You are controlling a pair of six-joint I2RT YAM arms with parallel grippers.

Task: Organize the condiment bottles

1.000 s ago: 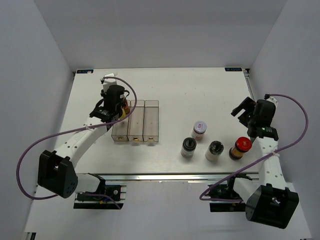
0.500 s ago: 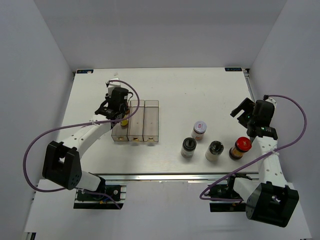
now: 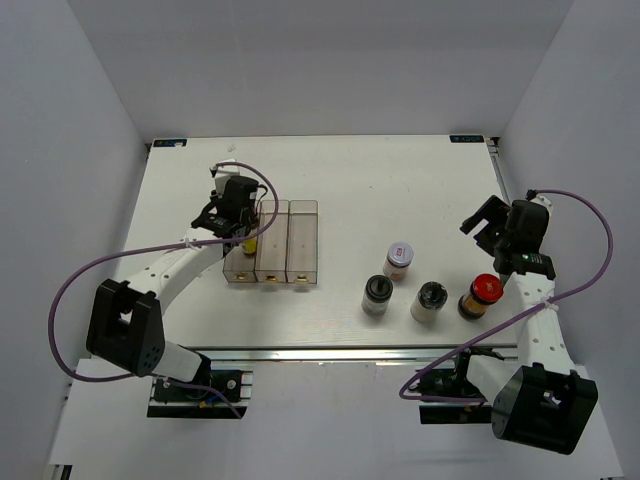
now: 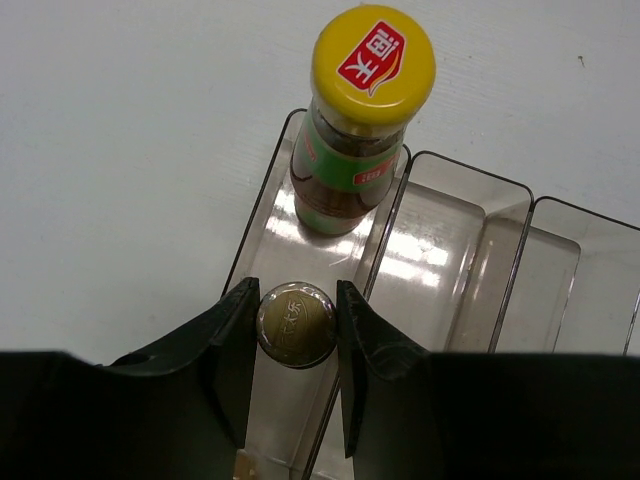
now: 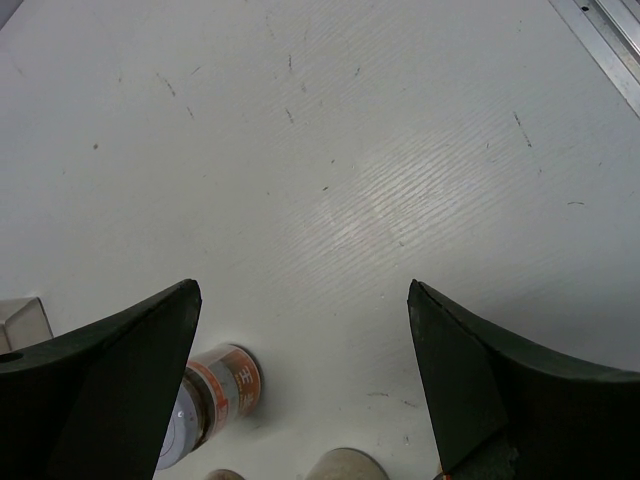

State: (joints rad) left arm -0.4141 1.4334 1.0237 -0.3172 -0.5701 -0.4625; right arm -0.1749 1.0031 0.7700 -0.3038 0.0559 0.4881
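**Q:** What have we just seen change, largest part first?

**A:** The clear three-compartment tray has not shifted. The left arm has moved slightly, lowering the left gripper over the tray's left compartment, where a yellow cap now shows from above. The right gripper has stayed spread wide and empty above the table. We read this as a placement under way. Two bottles are at the tray, while the white-capped jar, black-lidded shakers and red-lidded jar wait well to its right.

**Q:** And the held bottle's axis?

**A:** The fingers close on the metal-capped bottle. We see only its cap, face-on, so we judge its long axis vertical, cap up. The yellow-capped bottle stands upright just beyond it in the same compartment, by the end wall.
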